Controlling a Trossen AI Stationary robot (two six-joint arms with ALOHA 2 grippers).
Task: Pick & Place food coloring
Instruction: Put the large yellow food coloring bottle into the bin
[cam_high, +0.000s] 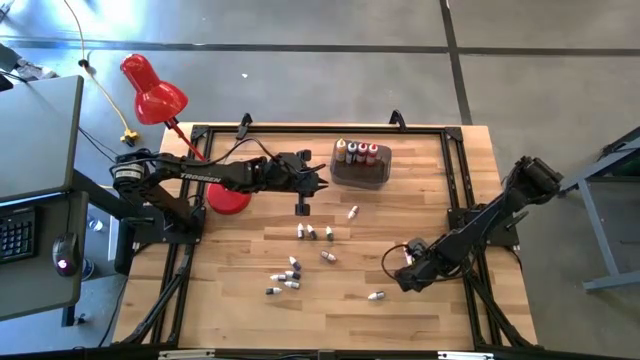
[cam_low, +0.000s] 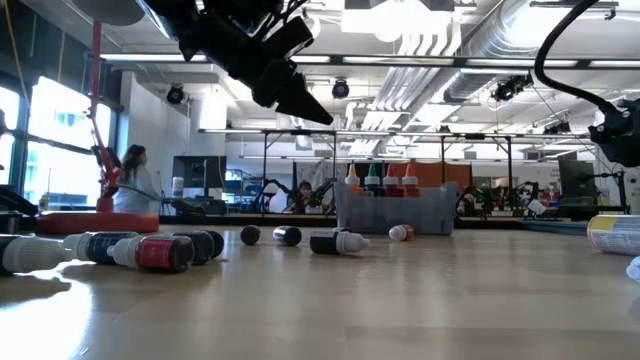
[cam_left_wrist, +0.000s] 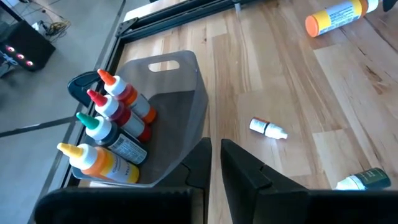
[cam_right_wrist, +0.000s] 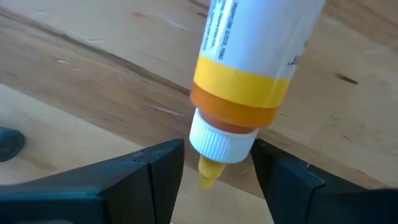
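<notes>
On the wooden table (cam_high: 420, 310), the right gripper (cam_right_wrist: 214, 165) straddles a yellow bottle's (cam_right_wrist: 249, 68) cap, fingers spread; the left gripper (cam_left_wrist: 214, 158) hovers empty, pinched nearly closed, beside the grey tub (cam_left_wrist: 180, 112).

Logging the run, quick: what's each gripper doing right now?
Left gripper: shut, empty, beside the tub.
Right gripper: open around a yellow bottle's cap.

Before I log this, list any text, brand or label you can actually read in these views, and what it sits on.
"TROSSEN": white letters on the left arm, high view, just legible.
Yellow-capped bottle between the right gripper fingers: dark print, cut off, unreadable.
Bottles in the grey tub: labels too small.
Orange-capped bottle: print blurred.
Nothing else readable.
</notes>
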